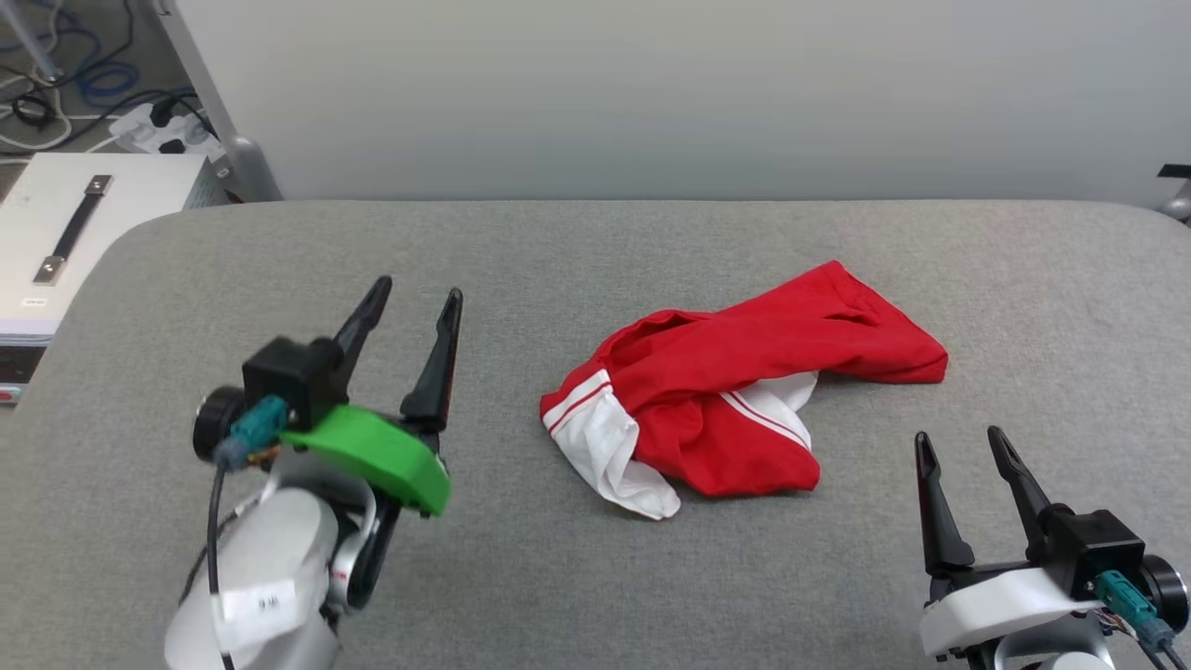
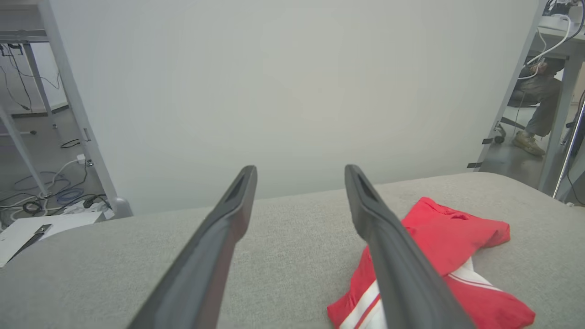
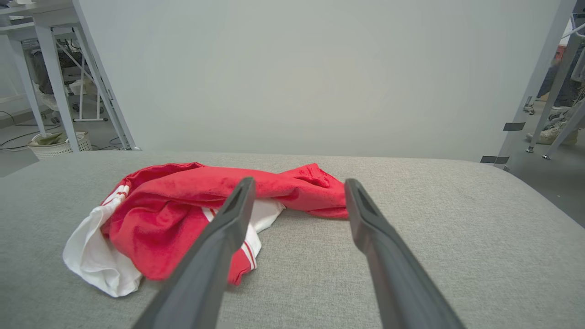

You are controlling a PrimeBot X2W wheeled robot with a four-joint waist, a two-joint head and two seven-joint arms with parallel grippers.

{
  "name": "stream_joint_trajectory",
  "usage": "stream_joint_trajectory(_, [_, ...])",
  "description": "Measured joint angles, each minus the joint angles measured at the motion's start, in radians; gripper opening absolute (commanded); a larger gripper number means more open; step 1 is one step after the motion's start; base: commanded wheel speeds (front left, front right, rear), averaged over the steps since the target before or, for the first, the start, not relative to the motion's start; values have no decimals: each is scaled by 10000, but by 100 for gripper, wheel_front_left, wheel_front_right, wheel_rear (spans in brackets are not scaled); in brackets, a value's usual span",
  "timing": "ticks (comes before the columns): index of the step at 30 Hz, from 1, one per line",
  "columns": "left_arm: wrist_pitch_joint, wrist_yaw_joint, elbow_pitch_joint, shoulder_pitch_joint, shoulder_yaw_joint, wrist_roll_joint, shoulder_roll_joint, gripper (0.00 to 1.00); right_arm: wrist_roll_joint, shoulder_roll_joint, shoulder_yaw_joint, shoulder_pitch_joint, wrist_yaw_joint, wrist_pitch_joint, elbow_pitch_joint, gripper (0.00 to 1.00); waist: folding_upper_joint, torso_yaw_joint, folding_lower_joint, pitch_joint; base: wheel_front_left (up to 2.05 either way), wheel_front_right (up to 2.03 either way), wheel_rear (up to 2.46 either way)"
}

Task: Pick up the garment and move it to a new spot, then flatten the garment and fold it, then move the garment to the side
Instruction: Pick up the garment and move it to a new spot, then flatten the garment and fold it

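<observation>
Grey padded table [image 1: 595, 577], one red shirt [image 1: 735, 381] on it, bunched in a heap a bit right of the middle, well clear of every edge. It is crumpled, one white sleeve spilling toward the near edge, a second white patch with red stripes under the red cloth. No lettering shows (probably face down or tucked inside).

Progress, as a judgement: not flattened, not folded, not set aside, so those three steps are all left. Can't tell from this whether the first step, moving it to a new spot, is done. Nothing is holding the shirt now.

Left gripper [image 1: 418, 290]: over the left half of the table, well apart from the shirt, fingers spread wide, empty. The left wrist view confirms this, with bare table between the fingers and the shirt off to one side.

Right gripper [image 1: 958, 435]: by the near right corner, near the shirt's near right side but not touching. It is also wide apart and empty.

Counts:
- table: 1
- shirt: 1
- grippers: 2, two dark fingers each
- white box with black handle [image 1: 84, 233], off the far left corner: 1
- pale basket on the floor [image 3: 59, 144]: 1
- power strip on the floor [image 1: 163, 130]: 1
- seated person's legs behind the table [image 2: 530, 114]: 1 person, partly seen
</observation>
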Motion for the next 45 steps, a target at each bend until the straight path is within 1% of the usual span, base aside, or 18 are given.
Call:
stream_joint_trajectory(3, [0, 119, -1150, 1366, 715, 671, -408, 100, -13, 0, -35, 131, 0, 0, -201, 100, 0, 214, 0, -172, 0, 0, 0])
stream_joint_trajectory(5, [0, 119, -1530, 1998, 945, 1151, -596, 100, -13, 2, -52, 220, 0, 0, -286, 100, 0, 315, 0, -251, 0, 0, 0])
stream_joint_trajectory(7, [2, 104, -1733, 2551, 1296, 1290, -882, 100, -10, 4, -63, 276, 0, 0, -328, 100, 0, 387, 0, -318, 0, 0, 0])
stream_joint_trajectory(12, [0, -161, -2010, 3425, 1822, 2029, -1430, 100, 59, 6, -90, 443, 0, 0, -374, 100, 0, 509, 0, -410, 0, 0, 0])
stream_joint_trajectory(13, [0, -199, -2036, 3557, 1977, 2065, -1599, 100, 96, 4, -98, 465, 0, 0, -376, 100, 0, 522, -1, -424, 0, 0, 0])
stream_joint_trajectory(14, [2, -337, -2079, 3770, 2197, 2245, -1831, 100, 117, 4, -96, 500, 0, 0, -376, 100, 0, 538, 0, -435, 0, 0, 0])
stream_joint_trajectory(19, [0, -616, -2023, 4086, 2755, 2571, -2259, 100, 188, 4, -82, 586, 0, 0, -366, 100, 0, 570, 0, -403, 0, 0, 0])
stream_joint_trajectory(22, [0, -857, -1988, 4085, 2857, 2859, -2347, 100, -29, 4, -35, 586, 0, 0, -347, 100, 0, 612, 0, -343, 0, 0, 0])
stream_joint_trajectory(25, [0, -989, -1925, 4072, 2940, 3041, -2474, 100, -203, -2, -6, 585, 0, 0, -311, 100, 0, 654, 0, -269, 0, 0, 0])
stream_joint_trajectory(28, [0, -1101, -1868, 4035, 2982, 3172, -2591, 100, -224, -153, 94, 569, 0, 251, 73, 100, 0, 733, 0, -151, 0, 0, 0])
stream_joint_trajectory(30, [2, -1139, -1870, 4000, 3064, 3212, -2692, 100, -17, -343, 305, 387, 0, 953, 222, 100, 0, 794, 0, -39, 0, 0, 0])
stream_joint_trajectory(33, [0, -1220, -1871, 3938, 3126, 3235, -2815, 100, 435, -957, 920, -162, 0, 2738, 347, 100, 0, 899, -1, 183, 0, 0, 0])
stream_joint_trajectory(38, [0, -1294, -1837, 3661, 3198, 3315, -2955, 100, 1766, -2067, 1827, -1423, -2, 6054, 454, 100, 0, 1189, 0, 595, 0, 0, 0])
stream_joint_trajectory(41, [0, -1312, -1837, 3475, 3218, 3331, -3033, 100, 2520, -2349, 2013, -2059, -2, 7612, 614, 100, 0, 1428, 0, 827, 0, 0, 0])
stream_joint_trajectory(43, [2, -1317, -1833, 3359, 3198, 3392, -3097, 100, 2832, -2445, 2002, -2470, -2, 8370, 832, 100, 0, 1607, 0, 998, 0, 0, 0])
stream_joint_trajectory(45, [2, -1346, -1825, 3285, 3195, 3400, -3129, 100, 2838, -2564, 2011, -2810, -2, 8761, 1058, 100, 0, 1763, 0, 1158, 0, 0, 0])
